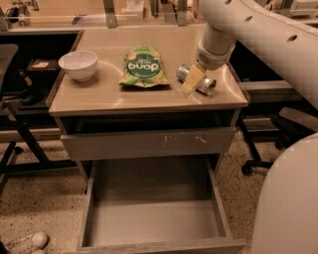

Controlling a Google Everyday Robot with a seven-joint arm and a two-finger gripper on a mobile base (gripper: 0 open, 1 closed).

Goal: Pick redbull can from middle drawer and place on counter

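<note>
The redbull can (206, 85) lies on its side on the beige counter (99, 96), near the right edge, to the right of the green snack bag. My gripper (191, 83) comes down from the white arm at the upper right and sits right at the can, covering its middle. The middle drawer (216, 204) is pulled out below, and its bare grey floor holds nothing.
A white bowl (78, 63) stands at the counter's left and a green snack bag (141, 67) lies in the middle. The scratched drawer front (149, 144) sits under the counter. A dark chair (12, 94) stands on the left, a chair base (248, 166) on the right, and a cluttered bench (109, 12) behind.
</note>
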